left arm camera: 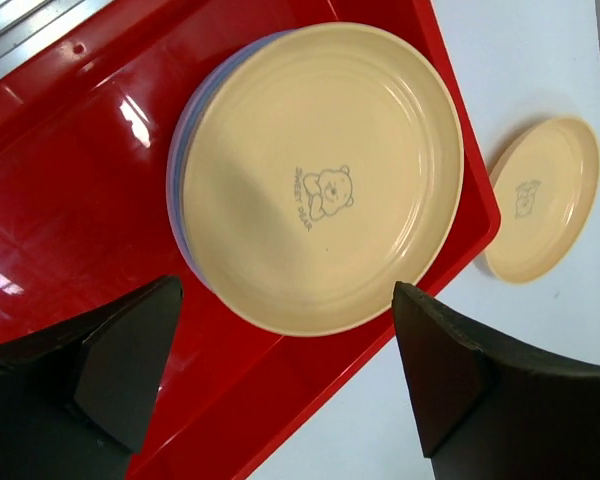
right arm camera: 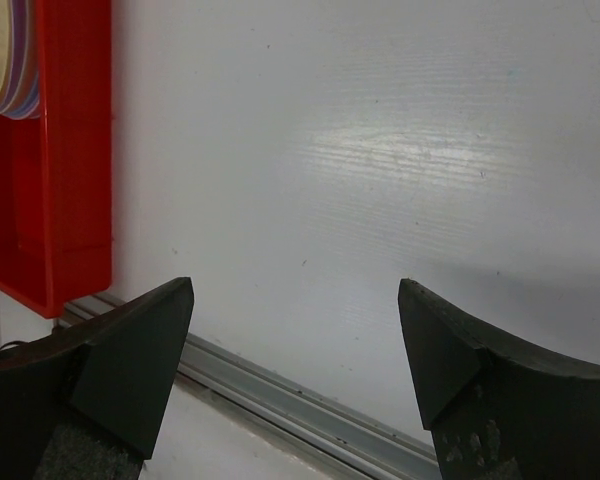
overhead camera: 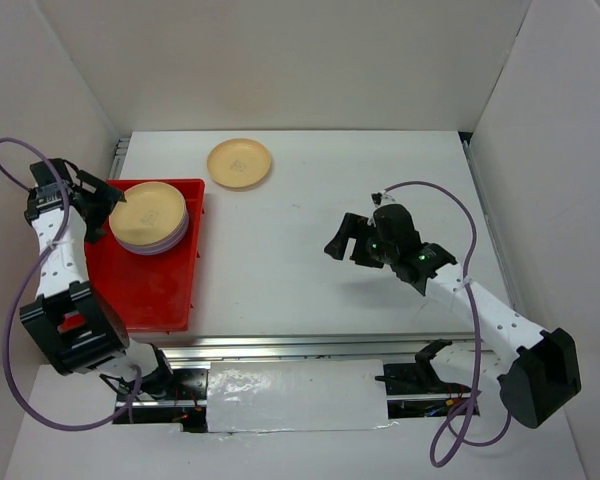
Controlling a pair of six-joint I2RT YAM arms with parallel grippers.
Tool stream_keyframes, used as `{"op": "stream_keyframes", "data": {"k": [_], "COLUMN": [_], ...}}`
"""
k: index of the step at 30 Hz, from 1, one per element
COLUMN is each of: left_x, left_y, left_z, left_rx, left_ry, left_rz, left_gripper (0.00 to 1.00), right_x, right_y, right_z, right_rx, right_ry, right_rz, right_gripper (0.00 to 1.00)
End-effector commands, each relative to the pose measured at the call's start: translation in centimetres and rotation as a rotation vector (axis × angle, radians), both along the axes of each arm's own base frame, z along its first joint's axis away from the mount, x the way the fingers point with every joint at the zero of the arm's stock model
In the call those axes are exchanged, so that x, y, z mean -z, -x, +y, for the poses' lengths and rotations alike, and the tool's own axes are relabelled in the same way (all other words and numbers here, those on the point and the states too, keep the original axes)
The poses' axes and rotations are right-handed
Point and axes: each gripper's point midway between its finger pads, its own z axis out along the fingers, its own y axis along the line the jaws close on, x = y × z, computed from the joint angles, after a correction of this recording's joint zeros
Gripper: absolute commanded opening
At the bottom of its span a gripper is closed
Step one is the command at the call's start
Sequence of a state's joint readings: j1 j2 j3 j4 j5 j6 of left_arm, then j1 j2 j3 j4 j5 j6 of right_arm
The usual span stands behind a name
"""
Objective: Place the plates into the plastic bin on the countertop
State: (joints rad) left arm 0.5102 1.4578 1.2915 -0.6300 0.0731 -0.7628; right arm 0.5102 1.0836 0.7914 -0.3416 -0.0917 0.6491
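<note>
1. A flat white countertop (overhead camera: 310, 270) lies inside plain white walls. A ribbed metal rail (overhead camera: 280, 345) runs along its near edge.
2. The plastic bin (overhead camera: 145, 295) is a shallow, glossy, bright red rectangular tray with low walls. It sits at the left side of the surface, and every place below is given from it.
3. In the bin's far half stands a stack of plates (overhead camera: 148, 215). They are round, shallow and matte, nested one inside another. The top one is pale cream-yellow with faint concentric rings and a small bear print at its centre. Lilac and blue rims show beneath it, and the right wrist view adds a pinkish edge among them. The exact number in the stack cannot be told.
4. The bin's near half shows only its smooth red floor, which catches bright reflections.
5. A lone orange-yellow plate (overhead camera: 239, 163) lies flat on the countertop, outside the bin and close to its far right corner. It carries the same small print.
6. The left gripper (overhead camera: 95, 197) hangs over the bin's far left corner, at the left edge of the stack. Its wrist view shows two dark, wedge-shaped fingers (left arm camera: 130, 360) spread wide. Nothing is between them, and the stack lies below the gap.
7. The right gripper (overhead camera: 342, 240) is well to the right of the bin, above bare white countertop. Its jaws are also spread wide and hold nothing. Its camera catches the bin's right wall and the edge of the stack at far left.
</note>
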Motion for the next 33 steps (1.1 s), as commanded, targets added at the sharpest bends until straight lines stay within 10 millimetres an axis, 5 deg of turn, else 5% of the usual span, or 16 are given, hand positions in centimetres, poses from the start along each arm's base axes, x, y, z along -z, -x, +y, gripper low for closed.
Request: {"op": "stream_keyframes", "data": {"k": [1,3,5,6,7,10,15,20,21,24,25,28,33], "left_x": [-5.2,-8.1,-9.7,-9.5,-9.3,-8.4,-6.1,-3.6,-5.0,-3.8,-1.9,-2.1,3.4], "left_y": [0.6,1.2,0.9,0.7,0.5,-1.1,-7.6,-14.9,-16.9,-19.3,-20.1,-22.2,-25.2], "left_z": [-2.8,-5.7,-11.9,-13.0,-18.0,-25.9,-34.4,-36.6,-37.6,-37.9,-37.9,-37.4,-37.8], "left_rx": [0.112,0.193,0.369,0.379,0.510,0.703,0.916,1.019,1.006,1.019,1.025,1.021,1.098], "left_ry": [-0.126,-0.214,-0.223,-0.250,-0.239,-0.252,-0.349,-0.523,-0.538,-0.612,-0.642,-0.764,-0.804], "left_rz": [-0.085,-0.169,-0.249,-0.241,-0.251,-0.224,-0.166,-0.225,-0.348,-0.412,-0.374,-0.359,-0.288], "left_gripper": [0.99,0.99,0.99,0.99,0.99,0.99,0.99,0.99,0.99,0.99,0.99,0.99,0.99], "right_x": [-2.2,-2.5,-2.4,-2.6,-2.3,-2.7,-2.0,-1.5,-1.4,-0.9,-0.9,-0.9,-1.6], "right_y": [-0.4,-0.3,0.3,0.3,0.8,1.7,3.0,5.0,5.4,7.2,7.6,9.3,11.0], "right_z": [0.4,0.4,0.2,0.3,0.1,0.2,-0.3,-0.6,-0.5,-0.8,-0.8,-0.8,-1.5], "right_rx": [-0.015,-0.011,0.001,0.004,0.008,0.008,-0.006,-0.056,-0.071,-0.097,-0.104,-0.140,-0.143], "right_ry": [-0.036,-0.052,-0.074,-0.094,-0.108,-0.166,-0.173,-0.203,-0.214,-0.238,-0.246,-0.283,-0.306], "right_rz": [-0.088,-0.104,-0.108,-0.122,-0.127,-0.146,-0.142,-0.156,-0.150,-0.144,-0.140,-0.146,-0.179], "right_gripper": [0.91,0.91,0.91,0.91,0.91,0.91,0.92,0.93,0.93,0.93,0.93,0.93,0.94]}}
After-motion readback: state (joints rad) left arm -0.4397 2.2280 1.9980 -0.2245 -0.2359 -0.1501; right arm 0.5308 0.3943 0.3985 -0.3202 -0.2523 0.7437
